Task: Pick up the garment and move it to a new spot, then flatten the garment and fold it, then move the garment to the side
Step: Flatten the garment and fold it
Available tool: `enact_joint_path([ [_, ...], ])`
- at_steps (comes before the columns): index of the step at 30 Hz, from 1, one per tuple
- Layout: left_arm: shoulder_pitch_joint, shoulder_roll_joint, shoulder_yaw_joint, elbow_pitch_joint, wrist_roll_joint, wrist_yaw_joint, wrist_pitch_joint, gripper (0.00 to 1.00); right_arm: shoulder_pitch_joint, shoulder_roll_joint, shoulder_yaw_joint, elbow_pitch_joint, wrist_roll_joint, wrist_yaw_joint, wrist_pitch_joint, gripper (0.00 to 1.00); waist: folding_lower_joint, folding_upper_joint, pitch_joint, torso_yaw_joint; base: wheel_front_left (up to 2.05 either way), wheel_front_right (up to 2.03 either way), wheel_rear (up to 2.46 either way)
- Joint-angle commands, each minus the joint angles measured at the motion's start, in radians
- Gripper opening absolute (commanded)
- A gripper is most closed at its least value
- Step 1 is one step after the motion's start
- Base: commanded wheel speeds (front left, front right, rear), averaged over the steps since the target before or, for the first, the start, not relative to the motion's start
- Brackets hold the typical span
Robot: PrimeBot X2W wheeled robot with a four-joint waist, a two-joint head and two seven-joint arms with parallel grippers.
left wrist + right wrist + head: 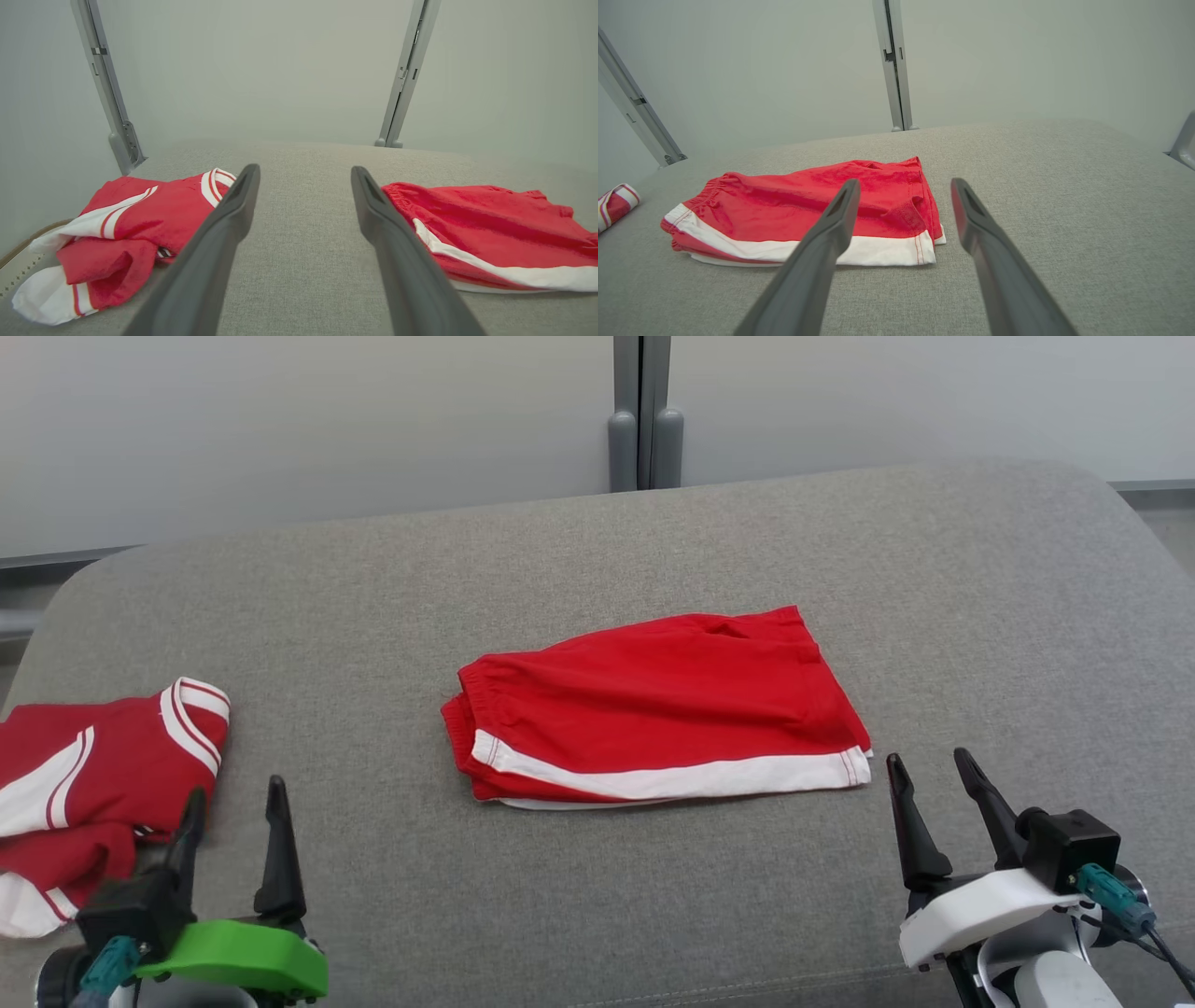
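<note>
Lying folded at centre of grey fabric counter (pixel 597 551), red white-trimmed shorts (pixel 653 709) seemingly awaited move aside; left claw (pixel 235 789), right claw (pixel 929 758) gaped empty.

folded red shorts (pixel 784 205), right hand (pixel 903 182) spread

1. A grey, fabric-covered padded surface (pixel 597 541) carries everything. Its far corners are rounded, and a stitched seam runs along its near edge.
2. Red shorts (pixel 653 705) lie folded flat near the middle. The gathered waistband points left, and a white band runs along the near side to the right-hand hem.
3. A red garment with white stripes (pixel 93 775) lies crumpled at the left edge, towards the near side, well apart from the shorts.
</note>
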Motion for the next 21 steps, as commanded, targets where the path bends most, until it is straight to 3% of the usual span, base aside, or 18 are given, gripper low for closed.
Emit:
enact_joint_path([
  [1,-0.022,-0.002,-0.007,-0.004,0.010,-0.008,0.009,1.00,-0.006,-0.005,0.000,-0.002,0.002,0.000,0.004,1.00,0.0000,0.0000,0.007,0.001,0.00,0.00,0.00],
  [14,-0.275,-0.100,-0.236,0.102,0.024,-0.141,0.236,1.00,-0.096,-0.031,0.032,0.058,0.024,0.000,0.041,1.00,0.0000,0.0000,0.161,-0.033,0.00,0.00,0.00],
  [21,-0.366,-0.129,-0.272,0.192,0.009,-0.156,0.338,1.00,-0.152,-0.052,0.075,0.137,0.035,0.000,0.054,1.00,0.0000,0.0000,0.230,-0.050,0.00,0.00,0.00],
])
